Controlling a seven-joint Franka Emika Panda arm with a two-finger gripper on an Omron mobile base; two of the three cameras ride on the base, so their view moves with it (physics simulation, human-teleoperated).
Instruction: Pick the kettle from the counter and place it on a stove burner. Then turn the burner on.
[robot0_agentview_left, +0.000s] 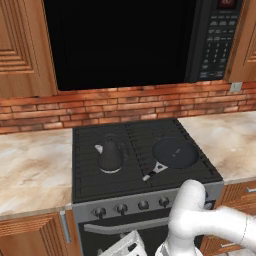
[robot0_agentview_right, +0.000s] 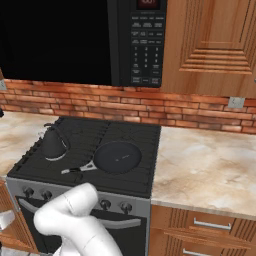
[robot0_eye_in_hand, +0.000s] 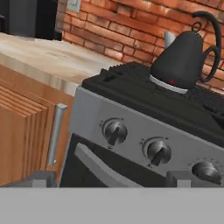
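Standing upright, cone-shaped dark kettle (robot0_agentview_left: 111, 155) on matte barred burner (robot0_agentview_left: 102, 172).

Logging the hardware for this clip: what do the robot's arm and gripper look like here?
The arm is glossy white, built of thick rounded tube segments with bulbous elbows; a thin dark seam rings one link in the left base view. No cables or markings show. In the hand view, the gripper has two small, blocky dark grey finger tips.

The arm (robot0_agentview_left: 200, 220) hides part of the stove's front and runs off the bottom edge in both base views, the kettle's (robot0_eye_in_hand: 183, 59) handle is just inside the hand view's right edge, and the microwave's (robot0_agentview_right: 145, 45) button words are too small to read.
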